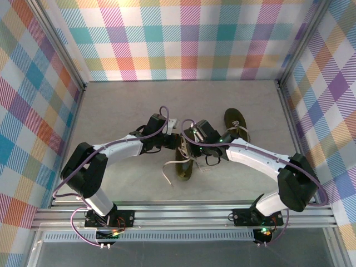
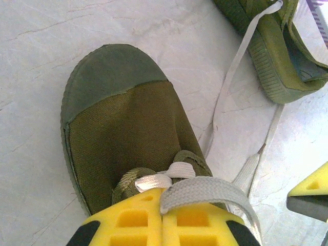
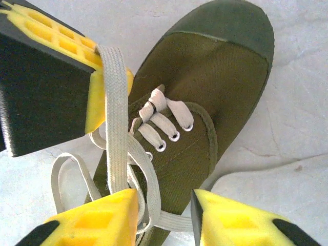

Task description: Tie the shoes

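The overhead camera looked down from above and behind the arm bases, far enough back to take in the whole table (image 1: 122, 105), the near shoe (image 1: 184, 171) and the far shoe (image 1: 236, 123). The left wrist camera sat close over the near shoe, facing past the left gripper (image 2: 163, 205) toward the toe. The right wrist camera, equally close, looked past the right gripper (image 3: 165, 210) along the same shoe. Both wrist views shared that shoe and its lace (image 3: 117, 128).

Matt woven-cloth shoe (image 3: 205, 87), flat cloth laces (image 3: 115, 128), smooth faintly veined table (image 2: 31, 102).
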